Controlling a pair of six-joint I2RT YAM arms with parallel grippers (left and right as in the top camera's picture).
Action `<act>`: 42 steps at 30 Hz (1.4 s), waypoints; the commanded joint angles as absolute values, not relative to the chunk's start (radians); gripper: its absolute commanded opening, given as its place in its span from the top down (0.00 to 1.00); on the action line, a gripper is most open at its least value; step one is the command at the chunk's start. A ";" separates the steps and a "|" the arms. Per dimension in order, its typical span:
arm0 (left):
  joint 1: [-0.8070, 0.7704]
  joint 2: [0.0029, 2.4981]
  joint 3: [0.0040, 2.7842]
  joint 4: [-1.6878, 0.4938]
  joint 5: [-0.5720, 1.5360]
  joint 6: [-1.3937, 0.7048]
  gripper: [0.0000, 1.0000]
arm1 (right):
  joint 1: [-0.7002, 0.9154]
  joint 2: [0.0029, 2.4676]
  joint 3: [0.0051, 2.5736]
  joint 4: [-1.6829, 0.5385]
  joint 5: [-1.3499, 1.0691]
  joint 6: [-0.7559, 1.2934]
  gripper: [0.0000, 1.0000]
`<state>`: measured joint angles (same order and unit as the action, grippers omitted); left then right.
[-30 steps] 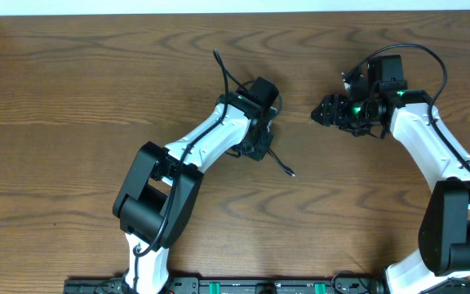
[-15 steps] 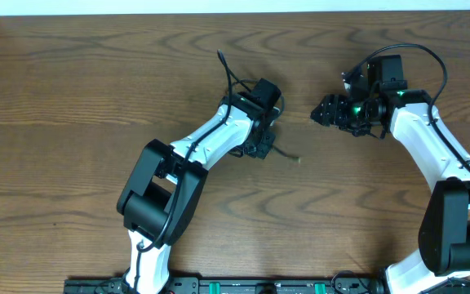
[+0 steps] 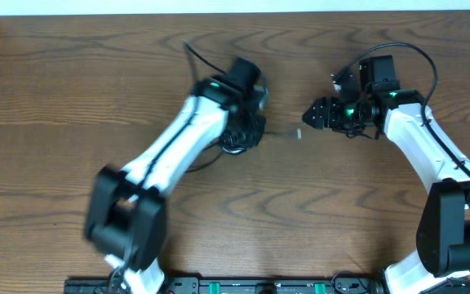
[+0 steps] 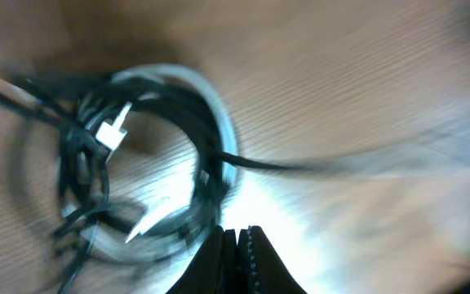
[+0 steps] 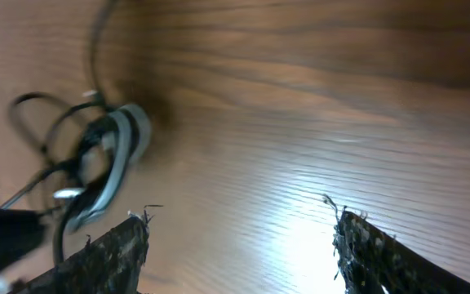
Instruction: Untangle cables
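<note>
**At mid-table, between the arms: a small, limp knot of cords**

Near the middle of the table [image 3: 55, 82], slightly to its left, the cables [image 3: 239, 139] are bunched in one rough coil. Black strands are wound through a white cord [image 4: 219, 114], and one short tail with a plug end [image 3: 295, 134] points toward the right arm.

These cords look light and soft. They should drag across the wood at the slightest pull and slip through a loose pinch, and a pull on the wrong loop could tighten the knot. The free tail, just behind its plug, looks the best place to take hold, with the coil pinned from the other side.

The left gripper [image 4: 237, 237] sits at the coil's near edge with its fingers pressed together. The wrist picture is blurred, so it may have a strand nipped between the tips, but I cannot tell.

The right gripper [image 5: 239, 220] hovers near the loose plug with its fingers spread wide and nothing between them.
</note>
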<state>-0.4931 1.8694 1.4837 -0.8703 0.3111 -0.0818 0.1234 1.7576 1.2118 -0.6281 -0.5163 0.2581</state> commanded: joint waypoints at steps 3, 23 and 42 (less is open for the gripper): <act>-0.392 1.717 1.525 -0.877 0.620 -0.164 0.93 | 0.158 1.760 1.231 -0.553 -0.785 0.198 0.27; -0.342 1.715 1.523 -0.882 0.228 -0.382 0.92 | 0.394 1.788 1.230 -0.536 -0.417 0.486 0.53; -0.342 1.717 1.523 -0.881 0.170 -0.384 0.92 | 0.536 2.016 1.230 -0.445 -0.368 0.703 0.81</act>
<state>-0.3470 1.7077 1.5253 -0.8791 0.1909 -0.3706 0.5316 1.9873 1.2175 -0.4591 -0.3943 0.6716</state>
